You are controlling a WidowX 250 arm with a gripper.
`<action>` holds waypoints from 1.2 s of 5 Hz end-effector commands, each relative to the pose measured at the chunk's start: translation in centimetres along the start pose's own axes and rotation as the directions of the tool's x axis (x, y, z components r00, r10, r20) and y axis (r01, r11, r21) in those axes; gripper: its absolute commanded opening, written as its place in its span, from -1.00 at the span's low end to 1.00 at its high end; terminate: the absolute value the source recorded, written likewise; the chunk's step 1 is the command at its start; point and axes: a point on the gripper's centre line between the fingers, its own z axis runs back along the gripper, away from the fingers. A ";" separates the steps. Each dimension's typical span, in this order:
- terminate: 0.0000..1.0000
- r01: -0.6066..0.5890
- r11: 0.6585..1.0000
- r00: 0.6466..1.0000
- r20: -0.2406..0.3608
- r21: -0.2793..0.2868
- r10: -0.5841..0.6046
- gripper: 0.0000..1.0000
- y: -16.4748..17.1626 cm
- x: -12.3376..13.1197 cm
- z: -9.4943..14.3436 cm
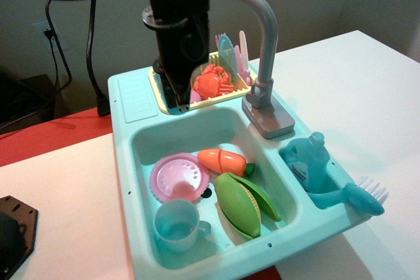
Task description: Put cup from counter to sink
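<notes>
The black gripper (176,101) hangs over the left end of the yellow dish rack (231,92), at the back rim of the pale-teal sink (138,142). Its fingers point down and look dark; I cannot see the gap between them. No small bright-blue cup shows anywhere; it is hidden or out of view. The counter ledge with its ribbed patch (137,97) lies bare, just left of the gripper.
In the sink lie a pale-blue mug (176,225), a pink plate (178,176), a toy carrot (223,160) and a green corn (239,202). The grey faucet (261,37) stands right of the gripper. An orange crab (211,80) sits in the rack. A blue bottle (307,162) and brush (357,196) are at right.
</notes>
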 end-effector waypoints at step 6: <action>-1.00 -0.022 1.000 0.999 -0.050 0.003 0.022 -1.00 -2.5 -1.2 -8.4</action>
